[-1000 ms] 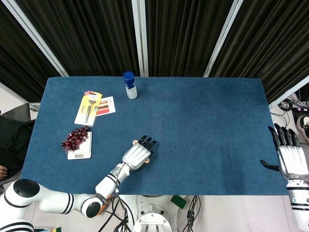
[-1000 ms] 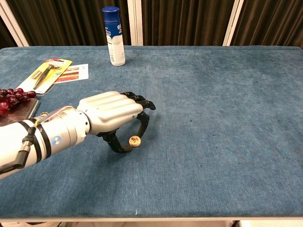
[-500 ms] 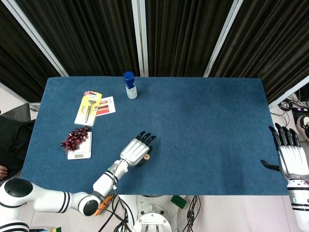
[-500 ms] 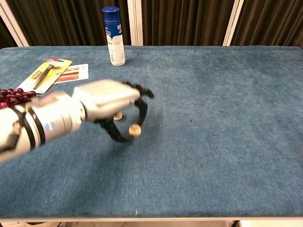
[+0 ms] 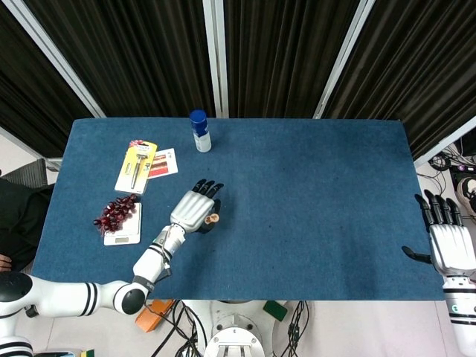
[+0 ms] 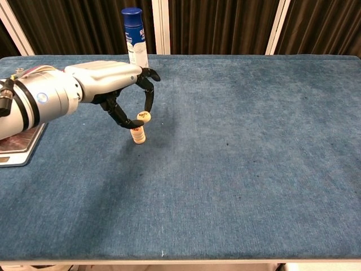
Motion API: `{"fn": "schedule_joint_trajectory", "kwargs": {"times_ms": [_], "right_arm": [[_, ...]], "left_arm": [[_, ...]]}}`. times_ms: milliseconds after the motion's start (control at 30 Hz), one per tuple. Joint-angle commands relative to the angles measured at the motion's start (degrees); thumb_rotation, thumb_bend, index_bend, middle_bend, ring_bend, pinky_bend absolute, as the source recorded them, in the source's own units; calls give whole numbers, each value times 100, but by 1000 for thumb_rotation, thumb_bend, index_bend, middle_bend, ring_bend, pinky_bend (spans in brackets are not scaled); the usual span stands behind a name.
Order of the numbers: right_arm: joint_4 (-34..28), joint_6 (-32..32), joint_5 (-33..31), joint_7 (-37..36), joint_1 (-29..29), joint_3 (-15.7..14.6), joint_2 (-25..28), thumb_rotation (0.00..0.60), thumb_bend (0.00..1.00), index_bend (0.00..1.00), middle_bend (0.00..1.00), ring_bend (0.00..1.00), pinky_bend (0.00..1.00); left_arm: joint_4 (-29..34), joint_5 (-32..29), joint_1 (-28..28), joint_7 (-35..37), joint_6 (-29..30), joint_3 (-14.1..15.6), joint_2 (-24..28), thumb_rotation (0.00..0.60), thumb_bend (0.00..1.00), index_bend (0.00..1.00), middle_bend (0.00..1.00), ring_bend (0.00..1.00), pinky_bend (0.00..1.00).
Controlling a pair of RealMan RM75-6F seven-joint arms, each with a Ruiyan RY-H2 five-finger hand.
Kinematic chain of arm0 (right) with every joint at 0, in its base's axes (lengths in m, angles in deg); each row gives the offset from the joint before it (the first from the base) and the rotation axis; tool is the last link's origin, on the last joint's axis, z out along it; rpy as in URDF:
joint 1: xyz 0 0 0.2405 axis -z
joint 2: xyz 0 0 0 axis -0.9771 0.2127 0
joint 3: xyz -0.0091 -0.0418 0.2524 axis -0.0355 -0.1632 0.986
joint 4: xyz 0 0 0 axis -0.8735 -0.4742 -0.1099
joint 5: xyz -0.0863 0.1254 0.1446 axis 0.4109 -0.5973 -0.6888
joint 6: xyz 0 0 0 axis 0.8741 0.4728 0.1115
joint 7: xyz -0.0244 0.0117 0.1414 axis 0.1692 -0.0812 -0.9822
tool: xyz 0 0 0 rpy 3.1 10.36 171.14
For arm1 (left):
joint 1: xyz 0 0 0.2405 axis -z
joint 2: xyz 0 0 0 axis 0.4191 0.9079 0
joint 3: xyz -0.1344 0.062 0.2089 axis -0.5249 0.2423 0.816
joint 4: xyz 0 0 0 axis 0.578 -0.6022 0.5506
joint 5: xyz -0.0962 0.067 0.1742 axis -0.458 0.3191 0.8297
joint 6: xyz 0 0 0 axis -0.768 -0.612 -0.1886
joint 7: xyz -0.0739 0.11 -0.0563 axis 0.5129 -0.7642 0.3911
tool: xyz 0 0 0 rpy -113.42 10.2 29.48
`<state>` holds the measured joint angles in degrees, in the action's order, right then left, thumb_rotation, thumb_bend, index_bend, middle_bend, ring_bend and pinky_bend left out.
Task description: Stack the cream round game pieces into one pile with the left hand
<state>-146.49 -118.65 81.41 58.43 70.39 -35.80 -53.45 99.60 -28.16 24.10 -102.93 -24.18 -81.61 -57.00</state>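
A blue cloth-covered table (image 5: 320, 223) seen from above and from chest height. The robot's left hand (image 5: 192, 210) reaches over the left half of the table, raised above the cloth, and pinches one cream round game piece (image 6: 144, 117) between its thumb and a fingertip, the red-marked face turned outward. Directly beneath it, on the cloth, stands a short pile of cream pieces (image 6: 138, 135); it appears to be about three, though the exact count is hard to tell. The held piece sits just above the pile, and whether they touch cannot be told. The right hand (image 5: 448, 239) lies at the far right edge, its dark fingers spread and holding nothing. Also on the table: one blue-capped white bottle (image 5: 199, 131) at the back, one yellow packaged tool (image 5: 136, 166), one printed card (image 5: 163, 163), and one bunch of dark red grapes (image 5: 116, 213) on one small white scale (image 5: 123, 233).
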Motion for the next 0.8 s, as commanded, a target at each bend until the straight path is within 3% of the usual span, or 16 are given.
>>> {"fn": "schedule_joint_trajectory", "kwargs": {"times_ms": [33,800], "right_arm": [[-2,13,1,8,-9,1,-3,600,91,0,24,0,23],[-22,27,-13,46,-12,1,-3,600,91,0,24,0,23]], "left_arm": [[-20,-49,17,-5,-26,24,11,600,340,497,42,0,0],[-129,-233,60,-73,64,205,4,600,320,465,42,0,0]]}}
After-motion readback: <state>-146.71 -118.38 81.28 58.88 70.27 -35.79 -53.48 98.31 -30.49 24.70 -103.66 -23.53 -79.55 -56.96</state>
